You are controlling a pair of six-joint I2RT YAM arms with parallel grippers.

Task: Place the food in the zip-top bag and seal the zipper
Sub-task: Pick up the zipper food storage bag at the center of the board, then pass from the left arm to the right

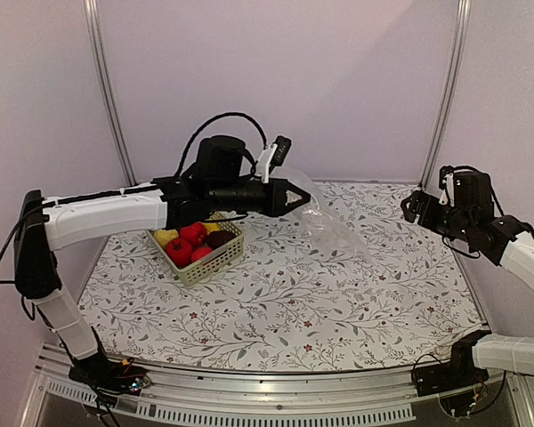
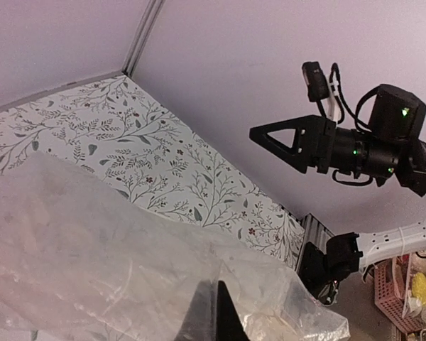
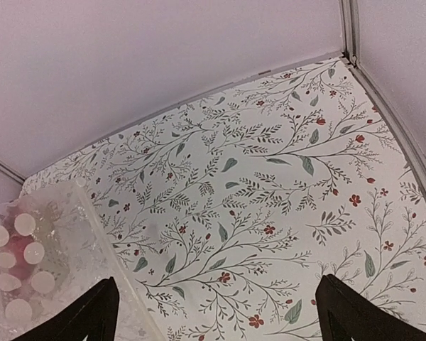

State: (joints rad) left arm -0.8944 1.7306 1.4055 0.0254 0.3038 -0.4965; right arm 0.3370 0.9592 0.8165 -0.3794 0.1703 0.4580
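My left gripper (image 1: 295, 197) is shut on the clear zip-top bag (image 1: 331, 227) and holds its top edge up over the table's middle, with the rest draping down to the right onto the cloth. In the left wrist view the closed fingertips (image 2: 214, 312) pinch the crinkly bag (image 2: 128, 241). I cannot make out the zipper strip. The food, red fruits (image 1: 187, 242), a maroon one (image 1: 220, 238) and yellow ones (image 1: 165, 237), lies in the pale green basket (image 1: 209, 264), left of the bag. My right gripper (image 1: 413, 206) is open and empty, right of the bag; its fingers (image 3: 92, 316) stand wide apart.
The table has a floral cloth (image 1: 285, 311). Metal frame posts (image 1: 107, 89) and lilac walls close in the back and sides. The bag's edge (image 3: 50, 263) fills the left of the right wrist view. The right arm (image 2: 355, 145) shows in the left wrist view.
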